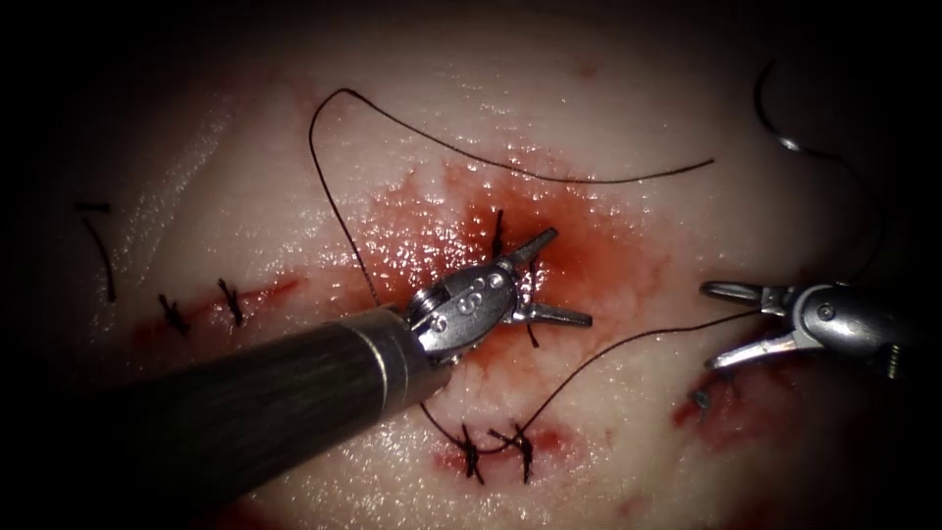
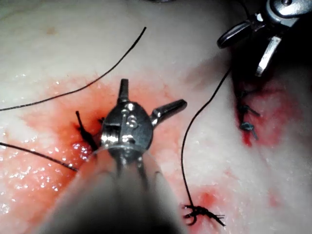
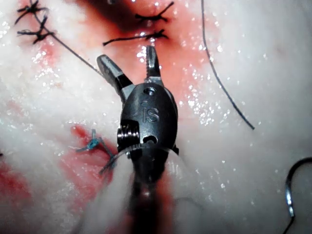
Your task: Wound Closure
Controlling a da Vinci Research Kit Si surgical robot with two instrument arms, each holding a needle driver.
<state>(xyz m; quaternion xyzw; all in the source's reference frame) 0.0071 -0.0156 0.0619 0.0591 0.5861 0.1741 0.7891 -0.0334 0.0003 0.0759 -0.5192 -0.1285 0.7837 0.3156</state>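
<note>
Lying free on tissue [image 1: 245,177], needle [image 1: 775,123] sits well beyond both tools' spread, empty fingers [image 1: 549,314].

The left tool [image 1: 549,277] comes in on its dark shaft [image 1: 245,402] from the lower left, jaws spread wide and empty. The right tool [image 1: 724,324] reaches in from the right, jaws parted, empty.

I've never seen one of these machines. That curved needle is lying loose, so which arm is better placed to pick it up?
Probably the right. Its open fingers sit on the right side, nearer the curved steel needle lying free on the pale tissue at upper right. The left tool, open and empty, is over the red-stained stitches farther away.
</note>
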